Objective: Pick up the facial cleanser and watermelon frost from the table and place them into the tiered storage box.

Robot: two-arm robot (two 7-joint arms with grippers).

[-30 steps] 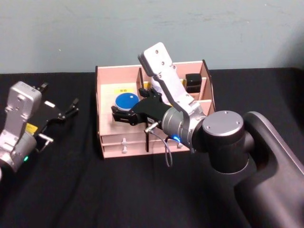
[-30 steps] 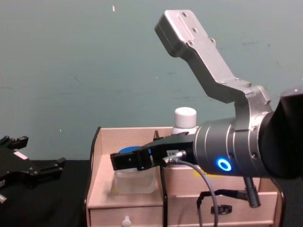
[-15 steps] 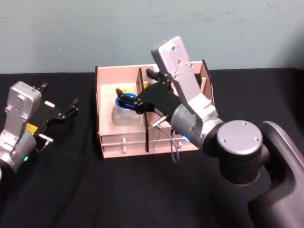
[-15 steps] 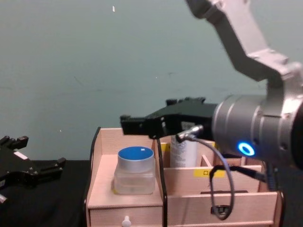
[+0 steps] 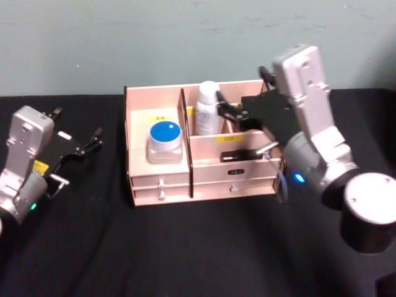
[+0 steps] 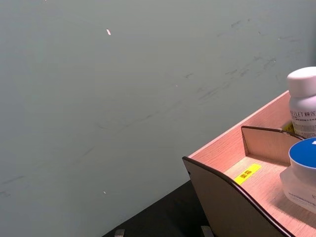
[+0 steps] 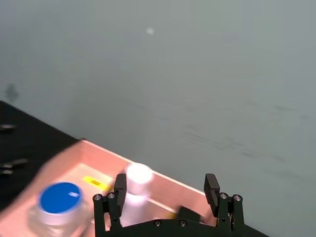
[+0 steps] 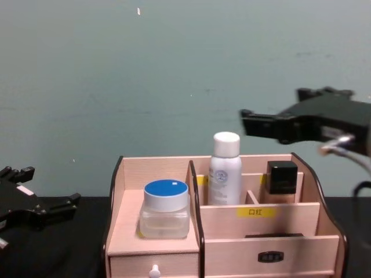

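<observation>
We note the blue-lidded jar (image 5: pixel 165 141) seated in the box (image 5: pixel 158 183); right end effector (image 5: pixel 238 115), spread, has withdrawn rightward.

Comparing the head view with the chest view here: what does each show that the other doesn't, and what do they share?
Head view alone: the parked left arm's grey wrist housing and the black tablecloth in front.

Chest view alone: the dark square-capped bottle in the back compartment.

Both: the light wooden tiered storage box, blue-lidded clear jar, white spray bottle, open right gripper, open left gripper.
</observation>
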